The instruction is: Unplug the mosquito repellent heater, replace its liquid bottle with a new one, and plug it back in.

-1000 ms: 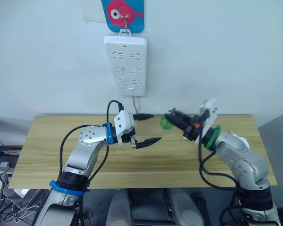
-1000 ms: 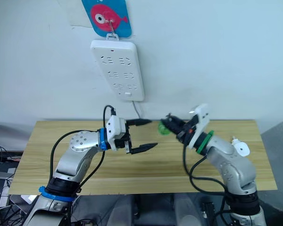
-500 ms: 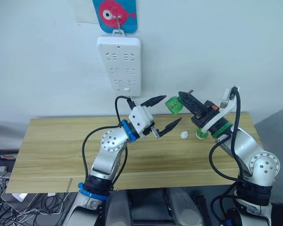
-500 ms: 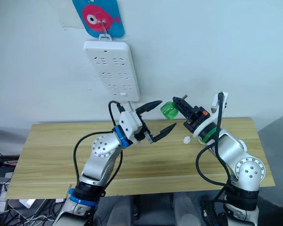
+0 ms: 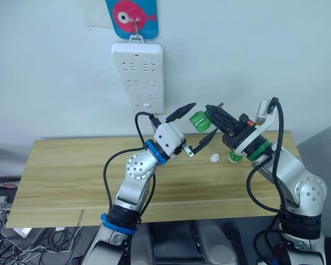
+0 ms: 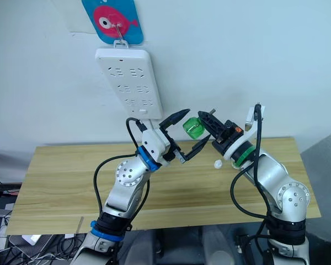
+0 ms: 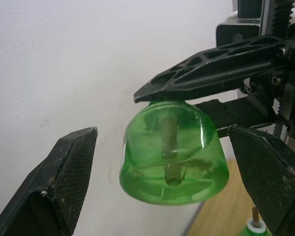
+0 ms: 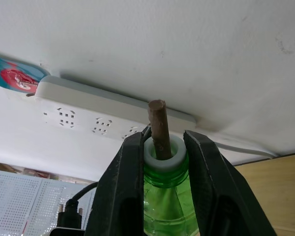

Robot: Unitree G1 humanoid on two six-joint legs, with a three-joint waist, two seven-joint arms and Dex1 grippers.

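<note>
My right gripper (image 5: 211, 114) is shut on the white-ringed neck of a translucent green bottle (image 5: 199, 122), held in the air in front of the wall, to the right of the power strip's lower end. A bare dark wick (image 8: 157, 125) sticks out of the neck between the fingers (image 8: 130, 167). My left gripper (image 5: 204, 118) is open, its two fingers straddling the bottle's base (image 7: 172, 152) without touching it. A second green bottle (image 5: 232, 159) with a bare wick stands on the table behind my right arm. I cannot tell which bottle is the new one. The heater is out of view.
A small white cap (image 5: 214, 158) lies on the wooden table (image 5: 71, 171) beside the standing bottle. The long white power strip (image 5: 137, 77) hangs on the wall under a blue card with a pink fish, its cable dropping toward the table.
My left gripper has risen toward the right and now brackets the held bottle's base. The right gripper has shifted the bottle slightly left; a second ago it was a little lower.
</note>
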